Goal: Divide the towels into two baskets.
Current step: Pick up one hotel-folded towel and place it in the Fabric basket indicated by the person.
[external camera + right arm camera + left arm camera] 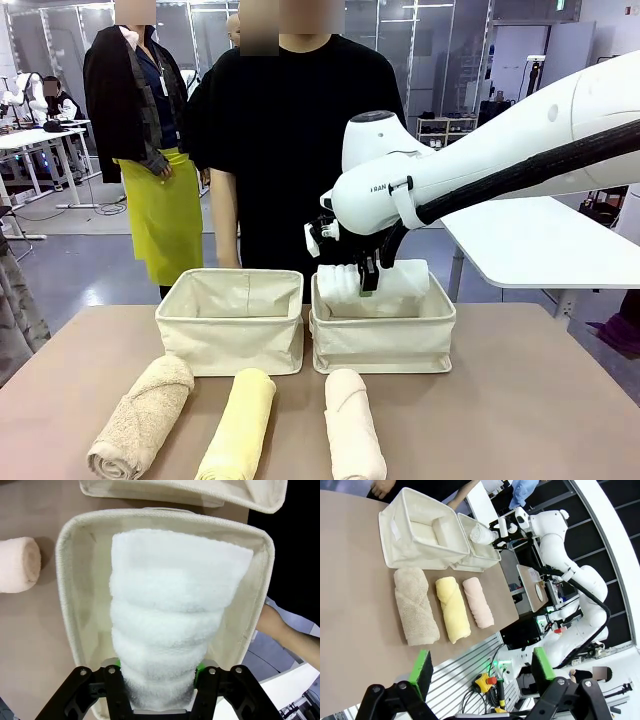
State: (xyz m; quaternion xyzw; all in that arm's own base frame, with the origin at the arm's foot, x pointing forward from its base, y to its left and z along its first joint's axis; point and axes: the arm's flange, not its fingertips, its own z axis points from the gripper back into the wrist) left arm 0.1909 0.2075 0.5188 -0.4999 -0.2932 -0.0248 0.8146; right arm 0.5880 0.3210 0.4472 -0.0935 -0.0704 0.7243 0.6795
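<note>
Front faces the person (pixel 300 150); wrists overlook the baskets (pixel 230 345)

The brown surface (pixel 540 400) stands in a large hall with a grey, shiny floor (pixel 90 265). Beyond its far right corner there is a white table (pixel 540 240). More white tables (pixel 35 140) stand at the far left. Glass walls with dark frames (pixel 450 45) close the back.

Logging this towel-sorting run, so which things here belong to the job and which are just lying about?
Job: white towel, gripped by right end effector over right basket; tan towel; yellow towel; pink towel; left basket.
Lying about: side table; button box.
</note>
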